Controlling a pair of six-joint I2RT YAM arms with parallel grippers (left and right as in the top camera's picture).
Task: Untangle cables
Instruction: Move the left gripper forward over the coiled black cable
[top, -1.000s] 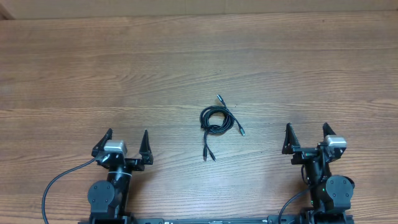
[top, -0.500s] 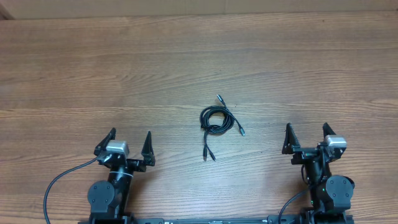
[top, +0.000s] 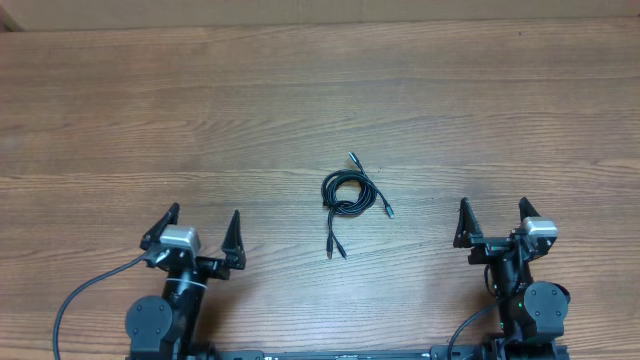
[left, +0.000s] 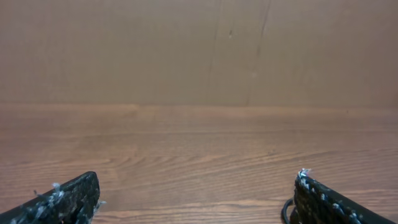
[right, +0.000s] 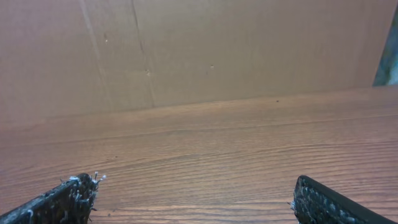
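Viewing rig remotely: I find cables (top: 349, 198) in one loose coil mid-table (top: 300, 90), between arms, untouched. Long axis runs far-to-near, with one plug on far side, two tail plugs trailing toward robot, and another plug off to right. Both left gripper (top: 205, 212) and right gripper (top: 492, 202) spread wide, holding nothing, each well apart from coil. Coil lies right of left gripper, left of right gripper — I judge neither clearly nearer. Tails lean slightly toward left arm — I'd rate them its pick.
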